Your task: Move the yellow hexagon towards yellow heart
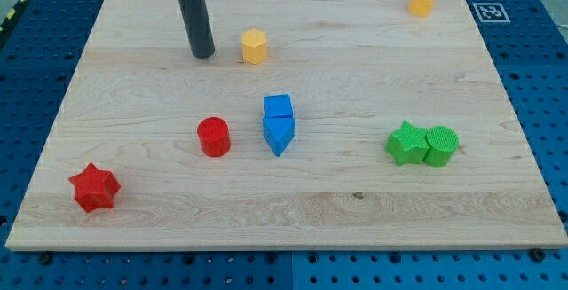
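Observation:
The yellow hexagon [255,46] sits on the wooden board near the view's top, left of centre. The yellow heart [422,1] lies far off at the top right corner of the board. My tip [203,54] rests on the board just left of the yellow hexagon, with a small gap between them. The dark rod rises from the tip toward the view's top edge.
A blue cube [278,106] touches a blue triangle [279,134] at the centre. A red cylinder [214,137] stands left of them. A red star [94,188] is at bottom left. A green star [406,144] and green cylinder [441,145] touch at right.

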`<action>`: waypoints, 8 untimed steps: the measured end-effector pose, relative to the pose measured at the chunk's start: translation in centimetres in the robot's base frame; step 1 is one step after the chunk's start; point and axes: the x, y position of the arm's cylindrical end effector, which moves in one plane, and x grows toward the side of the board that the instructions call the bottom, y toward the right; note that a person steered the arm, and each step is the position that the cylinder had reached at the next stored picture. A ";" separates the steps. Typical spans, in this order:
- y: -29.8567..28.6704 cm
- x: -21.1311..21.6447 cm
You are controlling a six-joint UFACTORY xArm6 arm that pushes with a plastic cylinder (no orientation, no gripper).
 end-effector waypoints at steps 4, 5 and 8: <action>12.8 -0.2; 14.6 -0.7; 21.8 -2.7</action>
